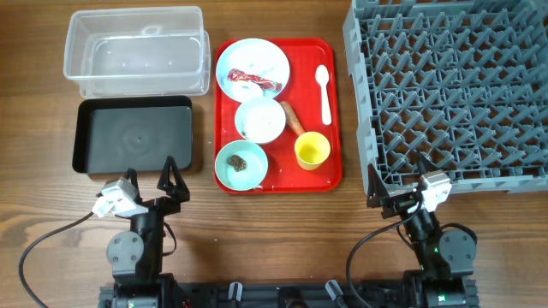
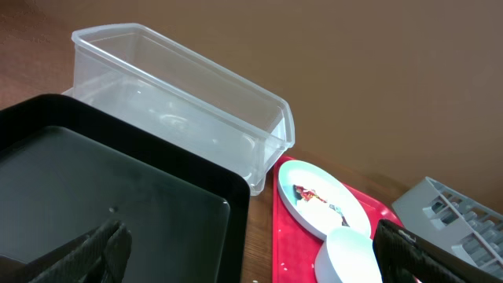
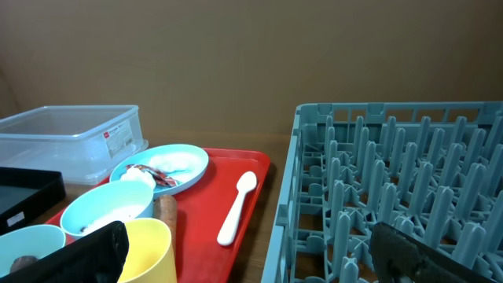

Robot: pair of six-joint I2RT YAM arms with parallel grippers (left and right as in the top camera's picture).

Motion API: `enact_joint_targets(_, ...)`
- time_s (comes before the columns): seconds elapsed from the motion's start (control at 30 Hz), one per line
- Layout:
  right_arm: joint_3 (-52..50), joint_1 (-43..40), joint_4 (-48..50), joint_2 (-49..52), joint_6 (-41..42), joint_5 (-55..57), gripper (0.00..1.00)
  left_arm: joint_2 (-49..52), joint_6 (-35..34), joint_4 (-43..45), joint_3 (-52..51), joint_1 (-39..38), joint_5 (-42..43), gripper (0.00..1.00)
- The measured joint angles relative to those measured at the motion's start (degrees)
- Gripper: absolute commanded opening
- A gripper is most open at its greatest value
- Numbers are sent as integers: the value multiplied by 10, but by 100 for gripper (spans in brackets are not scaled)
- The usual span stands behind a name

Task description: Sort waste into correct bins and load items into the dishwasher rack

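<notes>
Tabletop [image 1: 282,231]: brown wood grain with a low, even sheen. Clear bin [image 1: 137,56]: transparent plastic, smooth and glossy; black bin [image 1: 133,137]: opaque plastic, smooth and shiny enough to mirror light; red tray [image 1: 330,162]: smooth, glossy plastic; dishwasher rack [image 1: 454,85]: grey moulded plastic, matt. Plate [image 1: 270,53] and two bowls [image 1: 259,120]: pale, smooth, softly glossy, plastic-looking; yellow cup [image 1: 312,151]: smooth, satin plastic; spoon [image 1: 324,90]: white plastic, glossy; snack wrapper [image 1: 253,79]: red film, crinkled and shiny; carrot-like stick [image 1: 294,118]: orange, matt, slightly rough.
</notes>
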Motion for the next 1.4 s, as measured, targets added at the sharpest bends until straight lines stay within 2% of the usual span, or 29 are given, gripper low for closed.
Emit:
enact_joint_targets(0.33, 0, 0, 2, 0, -24, 2, 100, 0, 0, 5, -1, 0, -26, 100)
enact_joint_targets(0.53, -1, 0, 119, 0, -7, 17, 100, 0, 0, 11, -1, 0, -26, 100)
enact_joint_targets(0.6, 0, 0, 154, 0, 4, 14, 100, 0, 0, 39, -1, 0, -21, 100)
enact_joint_targets(0.67, 7, 0, 160, 0, 15, 3, 100, 0, 0, 52, 1, 0, -8, 100)
enact_joint_targets(0.73, 30, 0, 159, 8, 19, -5, 100, 5, 2, 37, 24, 0, -2, 100)
enact_joint_targets(0.87, 140, 0, 157, 93, 15, -35, 100, 92, 24, -4, 154, 0, 34, 100)
enact_joint_targets(0.93, 202, 0, 123, 162, 10, -54, 100, 217, 37, -33, 254, 0, 78, 100)
enact_joint_targets(1.03, 314, 0, 19, 283, 5, -77, 100, 381, 46, -106, 396, 0, 131, 100)
enact_joint_targets(1.13, 451, 0, -117, 409, 0, -87, 100, 566, 71, -240, 587, -12, 171, 99)
enact_joint_targets(1.2, 538, 0, -205, 479, -11, -90, 100, 716, 94, -332, 749, -51, 176, 100)
enact_joint_targets(1.23, 592, 0, -262, 522, -16, -94, 100, 763, 99, -369, 797, -67, 169, 100)
enact_joint_targets(1.27, 621, 0, -276, 548, -16, -102, 100, 868, 111, -429, 925, -103, 143, 100)
enact_joint_targets(1.3, 633, 0, -279, 567, -2, -112, 100, 925, 116, -455, 987, -123, 132, 100)
enact_joint_targets(1.37, 640, 0, -296, 598, 36, -126, 100, 1046, 127, -397, 1098, -162, 127, 100)
enact_joint_targets(1.4, 640, 0, -314, 619, 56, -131, 100, 1104, 130, -366, 1110, -186, 130, 100)
